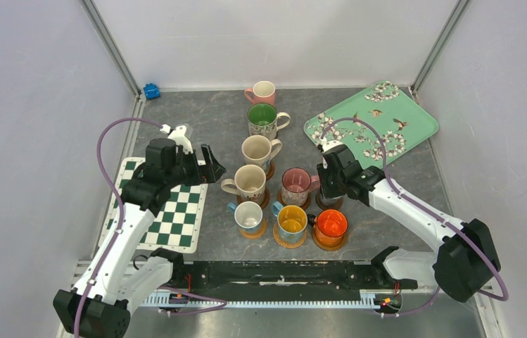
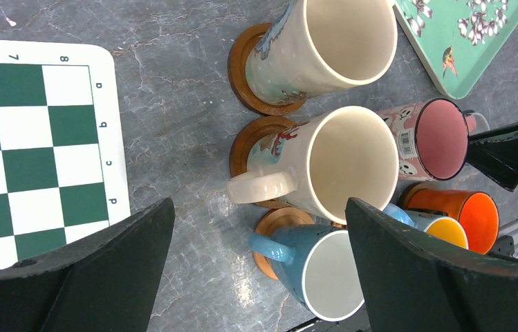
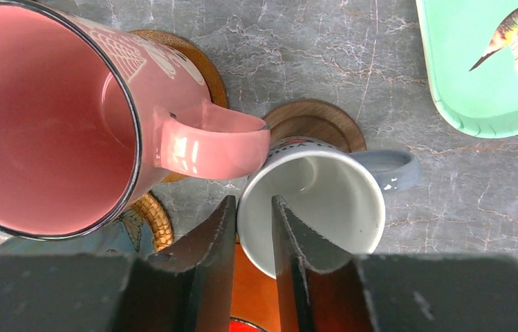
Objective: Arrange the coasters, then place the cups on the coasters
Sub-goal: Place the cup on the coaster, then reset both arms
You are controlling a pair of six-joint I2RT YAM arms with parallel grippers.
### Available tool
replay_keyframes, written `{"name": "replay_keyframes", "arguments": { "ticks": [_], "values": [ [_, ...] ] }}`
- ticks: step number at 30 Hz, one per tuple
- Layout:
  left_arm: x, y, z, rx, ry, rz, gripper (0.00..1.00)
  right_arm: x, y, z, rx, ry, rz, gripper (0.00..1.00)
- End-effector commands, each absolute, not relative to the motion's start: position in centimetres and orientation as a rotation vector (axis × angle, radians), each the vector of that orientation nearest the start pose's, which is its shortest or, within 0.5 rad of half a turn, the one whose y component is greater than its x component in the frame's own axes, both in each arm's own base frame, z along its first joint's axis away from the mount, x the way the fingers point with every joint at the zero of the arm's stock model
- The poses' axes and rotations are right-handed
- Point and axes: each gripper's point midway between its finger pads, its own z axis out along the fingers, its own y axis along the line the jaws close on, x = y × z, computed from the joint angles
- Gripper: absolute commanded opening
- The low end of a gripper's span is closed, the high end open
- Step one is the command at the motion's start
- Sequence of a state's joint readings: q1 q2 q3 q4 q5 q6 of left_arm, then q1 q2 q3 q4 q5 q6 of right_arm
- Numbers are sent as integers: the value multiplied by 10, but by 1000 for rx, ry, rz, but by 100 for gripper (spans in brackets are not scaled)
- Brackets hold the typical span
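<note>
Over the grey desk [image 1: 204,120], top camera first: most cups sit on coasters in a tight cluster, among them the orange mug [image 1: 330,225], the yellow-lined blue mug [image 1: 292,222] and the pink speckled mug [image 1: 295,185]. The right hand [image 1: 327,184] is down beside that pink one, hiding its own cup. The left hand [image 1: 212,163] hangs spread wide by the checkered mat [image 1: 165,215], out of the way and gripping nothing. At the far end the green-inside mug [image 1: 263,120] and small pink mug [image 1: 262,92] show no coaster beneath, so I'd judge those two are left to do. Left wrist now: that hand is splayed above the cream mug [image 2: 339,162] on its wooden coaster [image 2: 245,149], carrying nothing. Right wrist, the telling one: the white mug [image 3: 318,207] stands on a dark wooden coaster [image 3: 315,121], and the hand straddles its rim, one finger inside, one outside. The gap looks a touch wider than the wall, narrow but slack, so I read the cup as resting on the coaster, not carried.
</note>
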State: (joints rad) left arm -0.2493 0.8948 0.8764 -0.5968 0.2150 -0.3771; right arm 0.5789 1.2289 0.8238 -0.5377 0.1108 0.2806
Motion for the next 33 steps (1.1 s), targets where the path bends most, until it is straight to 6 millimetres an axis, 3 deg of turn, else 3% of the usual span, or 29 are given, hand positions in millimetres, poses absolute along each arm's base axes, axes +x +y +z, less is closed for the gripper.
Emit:
{"name": "replay_keyframes", "arguments": {
  "ticks": [1, 6, 14, 18, 21, 26, 29, 33],
  "values": [
    [257, -118, 220, 38, 2174, -565, 100, 265, 162, 131, -334, 2423, 234, 28],
    [256, -127, 243, 66, 2145, -629, 100, 268, 158, 162, -359, 2390, 208, 43],
    [248, -147, 289, 75, 2044, -806, 100, 273, 167, 209, -388, 2258, 284, 55],
    [238, -153, 314, 116, 1966, -866, 100, 283, 176, 251, -387, 2095, 356, 78],
    [231, -154, 326, 143, 1933, -882, 100, 282, 181, 269, -380, 2004, 411, 98],
    [216, -152, 345, 183, 1882, -888, 100, 271, 176, 274, -356, 1892, 462, 98],
    [208, -147, 355, 165, 1840, -876, 100, 263, 164, 277, -276, 1828, 471, 98],
    [199, -140, 351, 136, 1819, -857, 100, 251, 137, 288, -125, 1738, 457, 98]
  ]
}}
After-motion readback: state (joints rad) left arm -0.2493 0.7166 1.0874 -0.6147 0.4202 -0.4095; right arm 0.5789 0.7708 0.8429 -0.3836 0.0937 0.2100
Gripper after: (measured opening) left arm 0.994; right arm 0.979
